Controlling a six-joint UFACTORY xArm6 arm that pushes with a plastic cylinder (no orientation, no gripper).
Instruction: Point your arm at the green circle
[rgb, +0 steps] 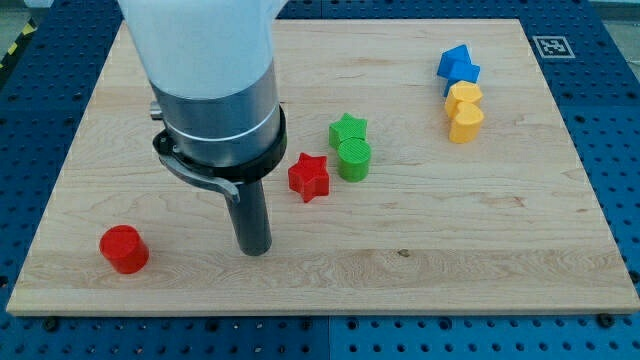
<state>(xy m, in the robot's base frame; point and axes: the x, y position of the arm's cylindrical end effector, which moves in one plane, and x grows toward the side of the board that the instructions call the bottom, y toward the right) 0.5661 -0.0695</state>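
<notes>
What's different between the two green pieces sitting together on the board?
The green star block has points; the green circle block is round. The star lies nearer the view's top, the circle nearer the bottom and nearer my tip. Both are the same green and touch.

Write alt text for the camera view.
My tip rests on a wooden board, left of a red star block and a green circle block. A green star block touches the circle; a red cylinder block sits at lower left.

You get one view, looking steeply down across the whole worktop (420, 260) from its near edge.
</notes>
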